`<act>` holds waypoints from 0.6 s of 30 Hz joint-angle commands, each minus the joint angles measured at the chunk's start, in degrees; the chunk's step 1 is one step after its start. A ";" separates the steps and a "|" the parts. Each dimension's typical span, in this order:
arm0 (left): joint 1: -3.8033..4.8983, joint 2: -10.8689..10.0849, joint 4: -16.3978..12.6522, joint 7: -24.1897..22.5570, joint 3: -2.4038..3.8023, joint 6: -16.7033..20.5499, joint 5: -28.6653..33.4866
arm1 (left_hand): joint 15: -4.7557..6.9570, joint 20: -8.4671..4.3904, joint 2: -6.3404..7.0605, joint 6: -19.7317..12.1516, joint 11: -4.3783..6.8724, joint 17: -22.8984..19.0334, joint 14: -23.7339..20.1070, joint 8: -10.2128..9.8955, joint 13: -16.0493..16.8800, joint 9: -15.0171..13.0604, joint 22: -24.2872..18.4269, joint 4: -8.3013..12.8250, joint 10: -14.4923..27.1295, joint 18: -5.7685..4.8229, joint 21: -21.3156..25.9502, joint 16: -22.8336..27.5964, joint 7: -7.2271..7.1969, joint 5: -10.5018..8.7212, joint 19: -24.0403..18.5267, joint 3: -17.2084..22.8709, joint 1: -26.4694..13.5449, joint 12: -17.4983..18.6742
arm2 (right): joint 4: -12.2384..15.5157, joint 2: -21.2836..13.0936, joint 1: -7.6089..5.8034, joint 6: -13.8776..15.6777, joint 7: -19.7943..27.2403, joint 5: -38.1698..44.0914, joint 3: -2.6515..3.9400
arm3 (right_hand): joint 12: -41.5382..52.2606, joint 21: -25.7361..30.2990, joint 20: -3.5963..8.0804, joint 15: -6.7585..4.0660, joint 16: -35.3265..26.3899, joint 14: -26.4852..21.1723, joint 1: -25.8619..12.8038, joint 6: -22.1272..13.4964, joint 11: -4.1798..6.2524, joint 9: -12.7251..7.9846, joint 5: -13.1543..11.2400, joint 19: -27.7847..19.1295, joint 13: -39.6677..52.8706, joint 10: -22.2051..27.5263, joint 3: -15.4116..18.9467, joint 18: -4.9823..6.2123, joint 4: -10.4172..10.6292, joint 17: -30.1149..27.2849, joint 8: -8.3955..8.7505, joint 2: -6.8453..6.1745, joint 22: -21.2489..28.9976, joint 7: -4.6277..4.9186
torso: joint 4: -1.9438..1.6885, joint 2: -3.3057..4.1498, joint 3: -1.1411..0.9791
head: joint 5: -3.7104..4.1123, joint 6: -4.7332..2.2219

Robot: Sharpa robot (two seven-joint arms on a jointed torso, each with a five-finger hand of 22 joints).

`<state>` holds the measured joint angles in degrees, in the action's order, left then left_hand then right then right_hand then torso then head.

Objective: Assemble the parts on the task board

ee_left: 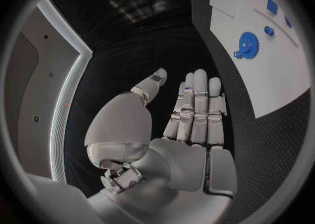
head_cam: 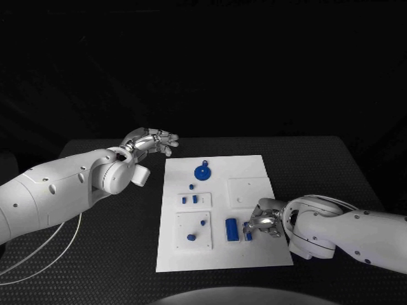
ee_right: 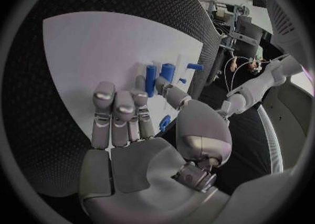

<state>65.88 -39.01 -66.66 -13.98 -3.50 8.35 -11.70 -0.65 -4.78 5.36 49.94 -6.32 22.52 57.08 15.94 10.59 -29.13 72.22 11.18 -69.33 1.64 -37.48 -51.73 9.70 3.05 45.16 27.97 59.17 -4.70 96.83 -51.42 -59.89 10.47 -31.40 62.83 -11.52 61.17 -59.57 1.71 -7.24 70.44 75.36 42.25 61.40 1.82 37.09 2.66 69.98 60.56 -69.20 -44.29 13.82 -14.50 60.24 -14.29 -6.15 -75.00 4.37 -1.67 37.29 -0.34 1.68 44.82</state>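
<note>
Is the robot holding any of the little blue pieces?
The left hand holds nothing. The right hand is over blue pieces on the white plate; a hold cannot be told.

You cannot tell whether the right hand grips the small blue part beside its fingertips. The small parts mid-board are blue pegs and blocks. The task board is cut off in the left wrist view.

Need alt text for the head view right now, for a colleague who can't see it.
The right hand hovers over the near right part of the white task board, fingers at a blue block. The left hand hovers open off the board's far left corner, near a round blue gear.
</note>
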 commanded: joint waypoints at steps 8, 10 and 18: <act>0.02 0.05 -0.13 -0.22 0.02 -0.91 0.31 | -0.11 -0.11 0.08 -0.57 -0.14 0.09 0.32 0.18 -0.01 0.06 0.08 -0.35 0.37 0.48 0.22 0.23 -0.03 0.21 0.43 0.06 -0.71 -0.16 | 0.10 0.16 0.10 -1.97 -0.63 1.32 -0.06 | -0.32 -0.11 0.40 -0.32 -0.07 -0.08 -0.90 0.25 0.05 -0.16 0.12 0.36 0.17 0.10 1.23 1.18 0.87 0.02 -0.05 -2.89 -0.45 0.10 | 0.02 0.00 -0.07 | -0.09 0.10; 0.02 0.07 -0.13 -0.23 0.02 -0.90 0.31 | -0.12 -0.11 0.09 -0.58 -0.14 0.09 0.31 0.18 -0.01 0.06 0.09 -0.36 0.37 0.48 0.23 0.24 -0.03 0.21 0.43 0.06 -0.71 -0.16 | 0.05 0.19 0.10 -1.93 -0.63 1.32 -0.06 | -0.33 -0.09 0.44 -0.33 -0.08 -0.07 -1.04 0.26 0.06 -0.17 0.12 0.39 0.18 0.11 1.37 1.18 1.11 0.02 -0.04 -3.14 -0.43 0.10 | 0.02 0.00 -0.06 | -0.12 0.10; 0.02 0.11 -0.11 -0.22 0.02 -0.91 0.31 | -0.12 -0.10 0.10 -0.60 -0.15 0.11 0.30 0.18 -0.01 0.07 0.11 -0.39 0.38 0.48 0.25 0.27 -0.03 0.21 0.42 0.06 -0.73 -0.15 | -0.08 0.13 0.10 -1.78 -0.41 1.34 -0.06 | -0.35 -0.02 0.53 -0.35 -0.13 -0.06 -1.88 0.22 0.06 -0.20 0.12 0.43 0.25 0.16 2.41 1.18 1.93 0.02 0.01 -4.12 -0.36 0.10 | 0.03 -0.02 -0.03 | -0.38 0.12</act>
<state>65.88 -39.01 -66.67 -13.90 -3.50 8.25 -11.70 -0.65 -4.78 5.58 49.79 -6.31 22.56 57.09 15.94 10.59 -29.13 72.26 11.18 -69.33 1.60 -37.48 -51.73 9.56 3.05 45.16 27.97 58.95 -4.70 96.76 -51.30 -59.85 9.55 -32.04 63.61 -11.57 61.17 -59.55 1.85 -7.22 70.44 75.36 40.29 61.53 1.82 36.94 2.66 70.31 60.76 -69.20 -42.27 13.84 -12.57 60.23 -14.29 -9.82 -75.00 4.24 -1.64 37.29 -0.38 1.40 44.98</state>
